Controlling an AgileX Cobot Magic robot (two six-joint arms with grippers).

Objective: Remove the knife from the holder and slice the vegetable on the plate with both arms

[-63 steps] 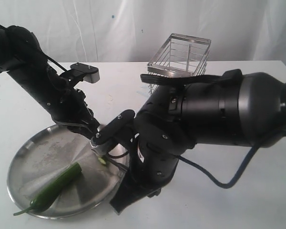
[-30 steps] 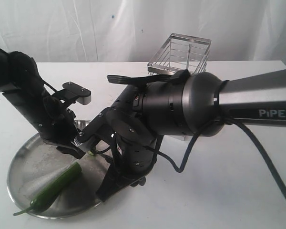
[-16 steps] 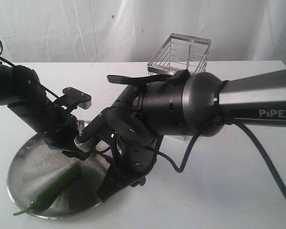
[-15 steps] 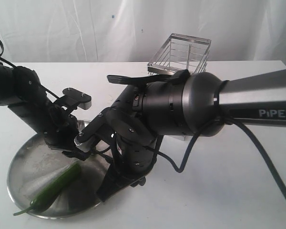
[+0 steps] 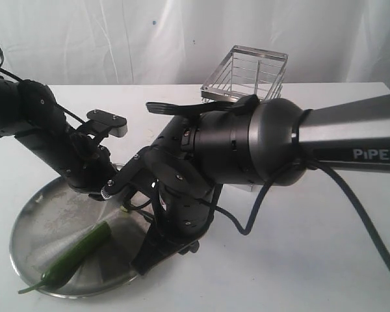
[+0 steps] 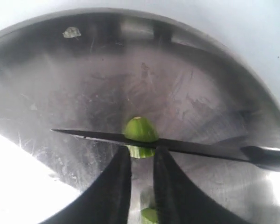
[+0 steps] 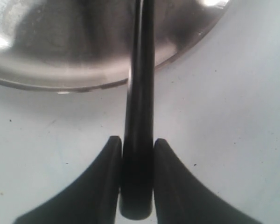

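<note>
The vegetable stub point(image 6: 140, 129) at the plate's point(image 5: 52, 214) 2 o'clock is pinched by the left gripper point(image 6: 140, 151), right gripper point(image 7: 137, 144) clamps the knife point(image 6: 191, 148), so I'd saw gently.

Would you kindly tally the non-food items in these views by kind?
Knife: 1
Steel plate: 1
Wire holder: 1
Grippers: 2, left gripper and right gripper
Total: 5

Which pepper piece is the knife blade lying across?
The short stub between the left tool's fingertips; the knife crosses it. The long stemmed piece lies apart on the plate, untouched.
</note>
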